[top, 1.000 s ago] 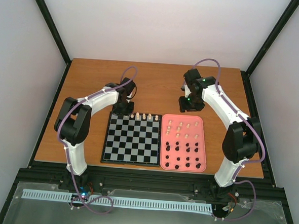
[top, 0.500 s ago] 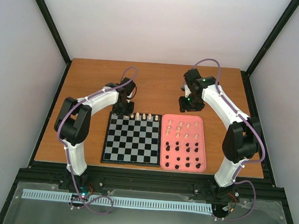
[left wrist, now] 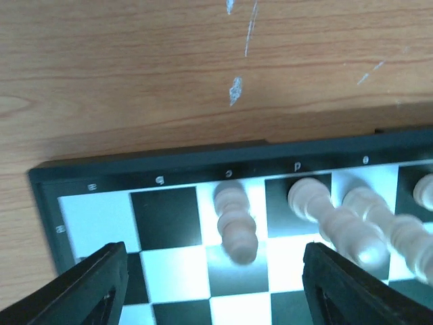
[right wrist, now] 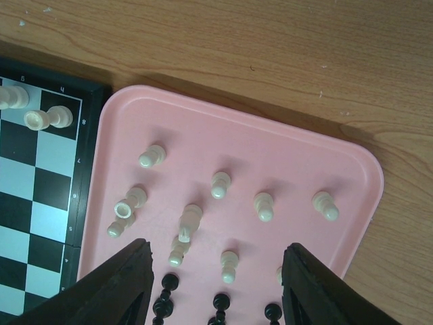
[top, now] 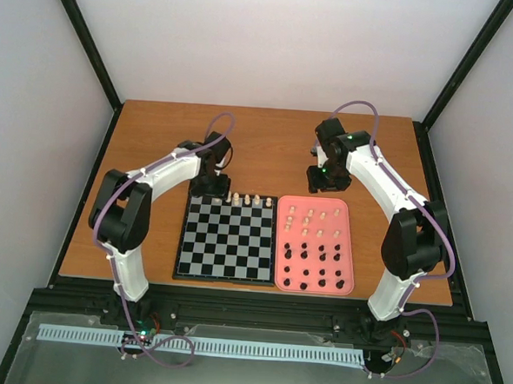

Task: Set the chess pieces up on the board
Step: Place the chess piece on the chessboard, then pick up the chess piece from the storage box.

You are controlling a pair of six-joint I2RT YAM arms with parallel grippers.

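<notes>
The board (top: 227,242) lies flat in front of both arms, with several cream chess pieces (top: 246,198) standing along its far row. My left gripper (top: 211,187) hovers over the board's far left part. In the left wrist view the left gripper (left wrist: 216,298) is open, and a cream piece (left wrist: 235,223) stands free on a light square of the board (left wrist: 169,217) between the fingers, touching neither. My right gripper (right wrist: 216,291) is open over the pink tray (right wrist: 270,149), above cream pieces (right wrist: 220,184) and black pieces (right wrist: 220,301), holding nothing.
The pink tray (top: 281,246) sits against the board's right side, cream pieces in its far half and black pieces (top: 321,270) in its near half. Bare wooden table (top: 268,145) stretches behind the board and tray. Black frame rails border the table.
My left gripper has gone from shut to open, leaving a cream piece standing on the board's far row. The left elbow has shifted slightly left. The right arm has not moved.
</notes>
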